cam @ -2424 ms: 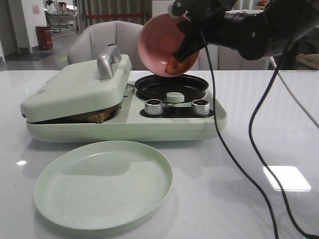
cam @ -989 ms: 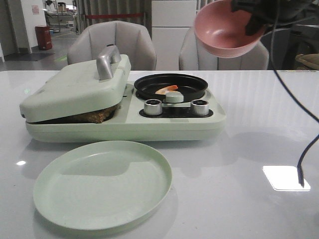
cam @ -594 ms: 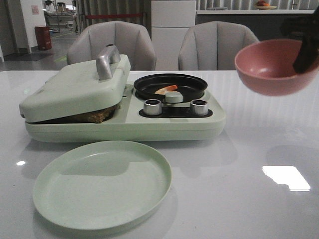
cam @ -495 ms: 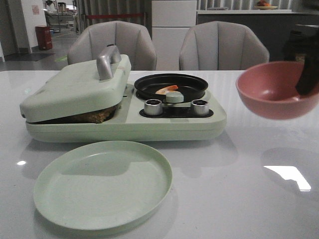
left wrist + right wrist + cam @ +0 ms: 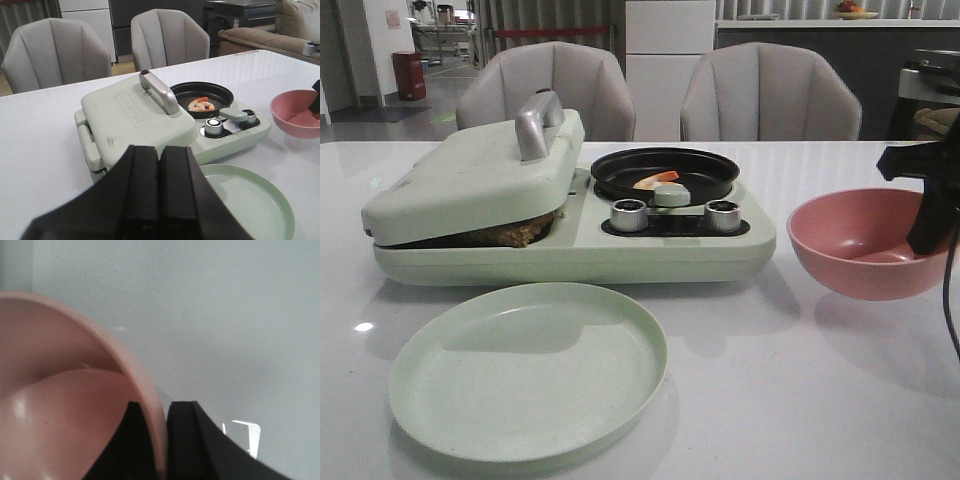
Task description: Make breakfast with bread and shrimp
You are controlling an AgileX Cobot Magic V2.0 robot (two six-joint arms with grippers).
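Front view shows the shrimp [image 5: 655, 180] lying in the black pan [image 5: 665, 172]; the right tool [image 5: 161, 435] pinches the pink bowl [image 5: 865, 245] by its rim, low over the surface [image 5: 800, 400]; setting it down seems next; the left tool [image 5: 161, 192] is pressed together; bread [image 5: 510, 233] sits under the press lid [image 5: 470, 180].

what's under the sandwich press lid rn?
A browned bread edge shows in the gap under the tilted lid in the front view. The lid covers everything else, so slice count and any filling can't be seen.
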